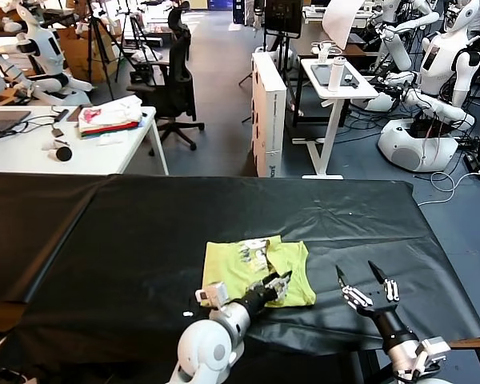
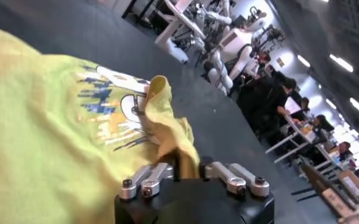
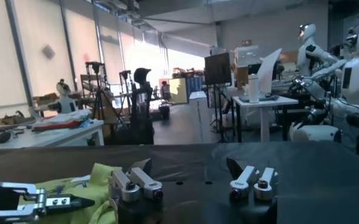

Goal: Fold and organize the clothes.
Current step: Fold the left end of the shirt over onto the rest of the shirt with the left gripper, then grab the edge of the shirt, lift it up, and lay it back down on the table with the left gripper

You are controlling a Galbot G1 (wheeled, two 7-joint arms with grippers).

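This is a robotics lab, open-plan and busy. White humanoid robots (image 1: 432, 88) crowd the back right, another robot (image 1: 40, 48) sits far left. A black-covered table (image 1: 144, 232) fills the foreground. Behind it, a white desk (image 1: 64, 148) with cables and a fabric stack (image 1: 108, 118), an office chair (image 1: 172, 76), tripods (image 1: 100, 40), a standing desk (image 1: 336, 88), a monitor (image 3: 218, 68), big windows (image 3: 75, 55), ceiling strip lights (image 2: 350, 97)
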